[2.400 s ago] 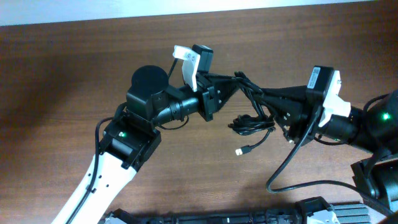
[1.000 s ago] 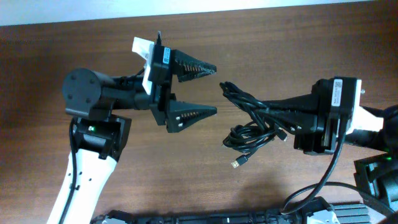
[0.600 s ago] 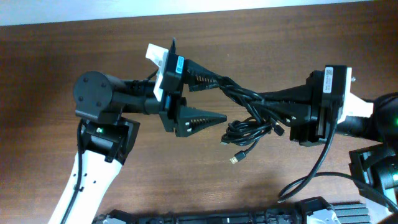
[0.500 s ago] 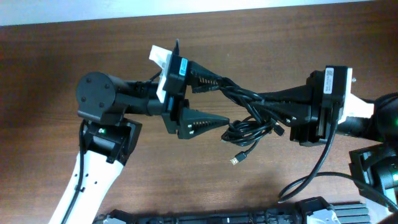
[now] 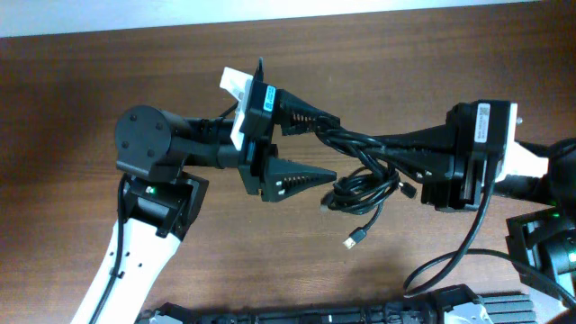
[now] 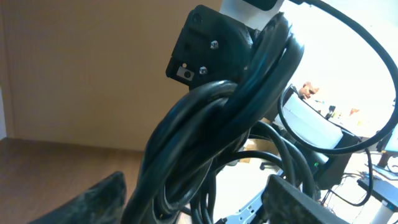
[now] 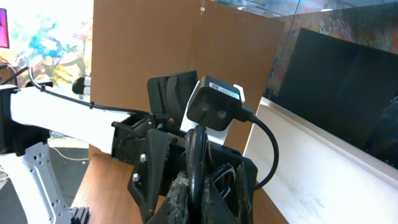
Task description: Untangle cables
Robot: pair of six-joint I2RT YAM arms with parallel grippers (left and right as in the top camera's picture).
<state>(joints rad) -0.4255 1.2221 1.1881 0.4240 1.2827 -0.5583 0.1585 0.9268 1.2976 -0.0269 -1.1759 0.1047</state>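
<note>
From above, the black cables (image 5: 360, 142) hang over the brown desk (image 5: 90, 90), strung left to right between the two arms. Their long axis runs level across the view. A tangle of loops sags from the middle, and one loose end trails down to a small metal plug (image 5: 354, 240) pointing lower left. The left gripper (image 5: 335, 146) has its jaws spread wide, with the cables lying against the upper one. The right gripper (image 5: 396, 155) has its jaws pinching the cables. From the left wrist, the cables (image 6: 205, 137) are a thick twisted rope of glossy cords rising between the spread jaws. From the right wrist, the cables (image 7: 196, 158) stand upright, clamped low in the view.
</note>
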